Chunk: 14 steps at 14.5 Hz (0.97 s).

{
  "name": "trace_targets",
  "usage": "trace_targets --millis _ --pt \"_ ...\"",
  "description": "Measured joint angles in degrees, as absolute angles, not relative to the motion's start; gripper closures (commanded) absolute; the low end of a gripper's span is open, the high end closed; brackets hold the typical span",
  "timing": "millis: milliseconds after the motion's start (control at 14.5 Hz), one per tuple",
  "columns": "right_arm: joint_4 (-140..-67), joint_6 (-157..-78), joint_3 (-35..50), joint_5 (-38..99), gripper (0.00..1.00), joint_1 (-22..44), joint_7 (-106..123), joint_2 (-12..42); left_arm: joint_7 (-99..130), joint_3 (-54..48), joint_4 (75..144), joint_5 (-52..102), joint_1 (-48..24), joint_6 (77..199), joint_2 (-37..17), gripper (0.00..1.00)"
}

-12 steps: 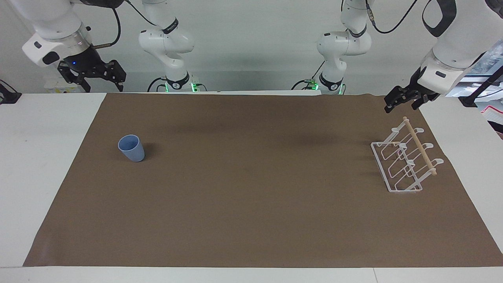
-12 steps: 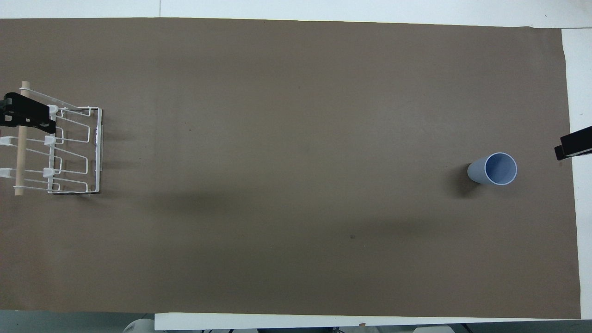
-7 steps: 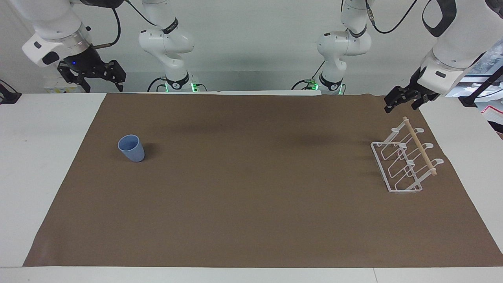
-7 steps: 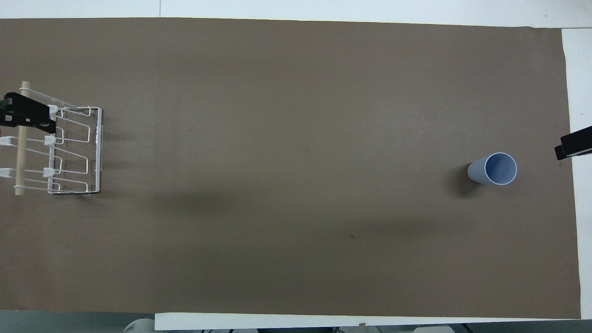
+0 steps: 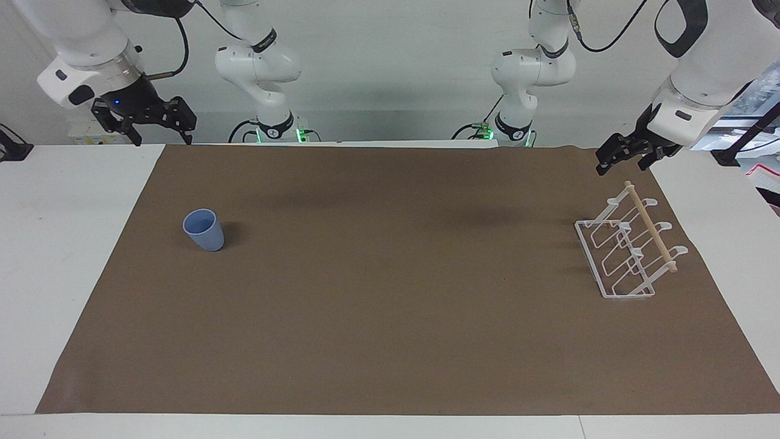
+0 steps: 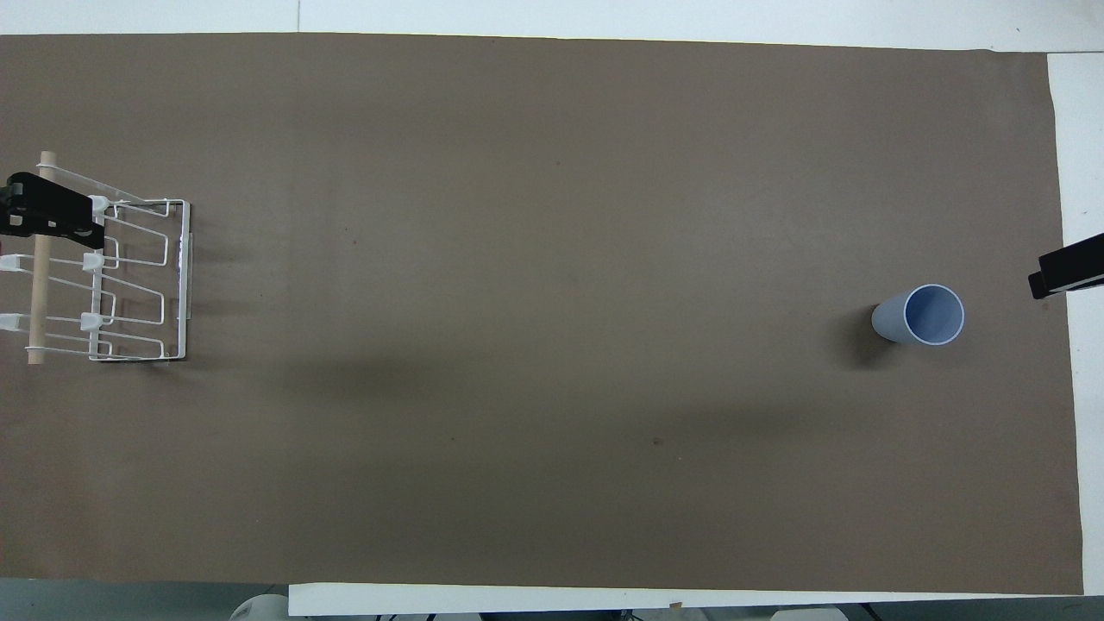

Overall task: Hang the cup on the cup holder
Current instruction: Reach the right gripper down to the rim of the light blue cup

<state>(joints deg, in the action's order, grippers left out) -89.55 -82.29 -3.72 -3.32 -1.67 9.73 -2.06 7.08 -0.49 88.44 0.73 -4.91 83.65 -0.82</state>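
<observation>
The light-blue cup [image 5: 204, 230] stands upright, mouth up, on the brown mat toward the right arm's end of the table; it also shows in the overhead view [image 6: 921, 315]. The white wire cup holder [image 5: 627, 251] with its wooden bar stands toward the left arm's end, and shows in the overhead view [image 6: 112, 276]. My right gripper [image 5: 163, 137] is open and empty, raised over the cup's end of the table, apart from the cup. My left gripper [image 5: 621, 166] is open and empty, raised over the holder, not touching it.
A brown mat [image 5: 390, 317] covers most of the white table [image 5: 61, 244]. Only the tips of the grippers show in the overhead view: the left gripper [image 6: 47, 216] over the holder's bar, the right gripper [image 6: 1065, 274] beside the cup.
My right gripper has come down very slightly. The left gripper, the cup and the holder have not moved.
</observation>
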Motion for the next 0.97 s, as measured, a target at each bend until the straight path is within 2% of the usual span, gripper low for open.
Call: trace_targets --millis 623,969 --pt "-117.90 -111.18 -4.10 0.96 0.00 -11.47 20.28 -0.50 7.08 -0.52 88.45 0.73 -4.91 83.65 -0.82 0.00" --pt "-123.10 -117.81 -4.09 1.11 0.00 -12.06 24.34 1.01 7.08 -0.83 88.50 0.73 -5.01 83.57 -0.82 0.00"
